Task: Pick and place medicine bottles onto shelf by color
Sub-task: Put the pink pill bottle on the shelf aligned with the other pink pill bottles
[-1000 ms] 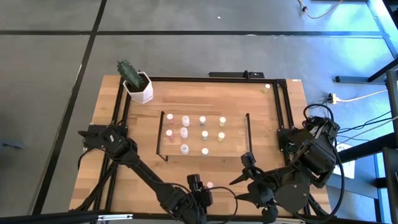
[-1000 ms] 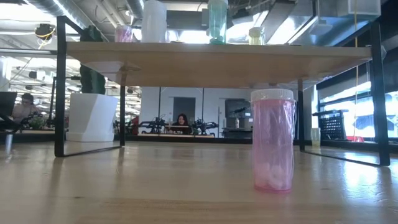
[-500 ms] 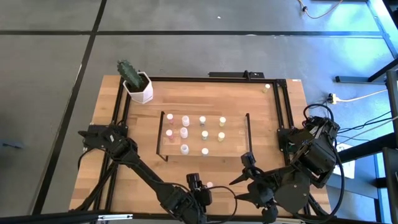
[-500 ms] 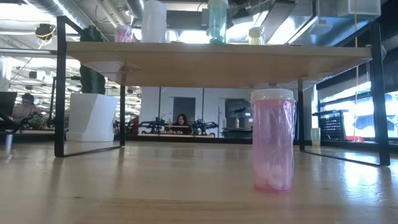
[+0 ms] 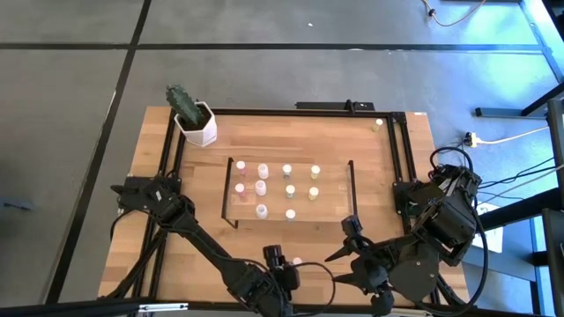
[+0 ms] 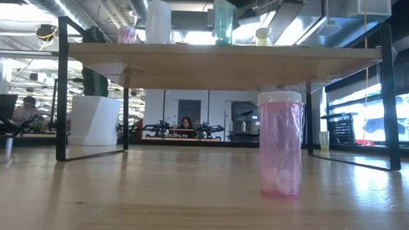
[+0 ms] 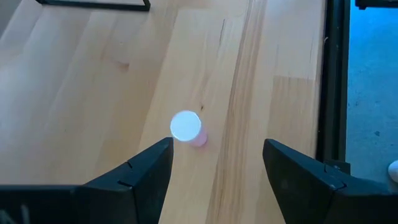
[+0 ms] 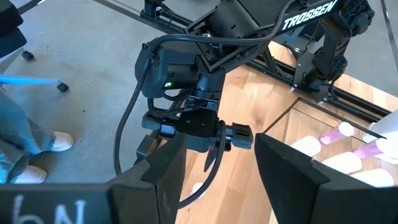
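My left gripper (image 7: 214, 163) hung part open and empty over the last small pink medicine bottle with a white cap (image 7: 187, 127), standing on the tabletop just in front of the low light-wood shelf (image 5: 336, 206). Next I'd have needed to drop and close.

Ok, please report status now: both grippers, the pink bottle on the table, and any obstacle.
Left gripper open, above pink bottle, not touching. Right gripper open, empty, near table's front edge. Shelf already carries bottles. Nothing in the way.
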{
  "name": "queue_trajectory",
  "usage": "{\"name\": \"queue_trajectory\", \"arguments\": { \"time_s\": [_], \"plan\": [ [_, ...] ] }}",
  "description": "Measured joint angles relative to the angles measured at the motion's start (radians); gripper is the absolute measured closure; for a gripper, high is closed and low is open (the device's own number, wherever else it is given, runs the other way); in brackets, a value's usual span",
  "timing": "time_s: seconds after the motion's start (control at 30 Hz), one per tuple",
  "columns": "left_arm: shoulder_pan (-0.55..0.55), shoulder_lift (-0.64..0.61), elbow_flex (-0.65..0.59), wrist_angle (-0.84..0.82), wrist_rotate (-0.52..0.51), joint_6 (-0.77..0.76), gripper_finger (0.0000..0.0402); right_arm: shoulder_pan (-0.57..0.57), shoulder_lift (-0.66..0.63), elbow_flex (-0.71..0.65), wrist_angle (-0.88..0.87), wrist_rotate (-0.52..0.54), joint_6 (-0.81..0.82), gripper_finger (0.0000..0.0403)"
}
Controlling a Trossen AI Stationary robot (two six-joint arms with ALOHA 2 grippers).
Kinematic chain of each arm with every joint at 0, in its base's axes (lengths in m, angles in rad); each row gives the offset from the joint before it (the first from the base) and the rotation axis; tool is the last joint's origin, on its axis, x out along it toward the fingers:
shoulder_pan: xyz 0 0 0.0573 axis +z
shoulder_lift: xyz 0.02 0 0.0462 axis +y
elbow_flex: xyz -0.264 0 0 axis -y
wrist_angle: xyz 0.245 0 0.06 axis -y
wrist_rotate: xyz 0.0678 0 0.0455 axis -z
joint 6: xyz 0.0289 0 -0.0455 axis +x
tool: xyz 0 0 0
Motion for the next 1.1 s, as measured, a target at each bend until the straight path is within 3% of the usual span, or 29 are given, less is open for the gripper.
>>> {"name": "queue_trajectory", "arguments": {
  "time_s": [0.2,0.4,0.7,1.1],
  "plan": [
    [-0.013,0.0,0.0,-0.009,0.029,-0.034,0.0159,0.0,0.0,0.0,0.0,0.0,0.001,0.0211],
    [-0.02,0.0,-0.003,-0.005,-0.01,-0.047,0.0159,0.0,0.0,0.0,0.0,0.0,0.001,0.0211],
    [0.007,-0.001,-0.139,0.179,-0.026,-0.046,0.0159,0.0,0.0,0.0,0.0,0.0,0.0,0.0211],
    [0.048,-0.002,-0.207,0.212,-0.036,-0.05,0.0159,0.0,0.0,0.0,0.0,0.0,0.001,0.0211]
  ]
}}
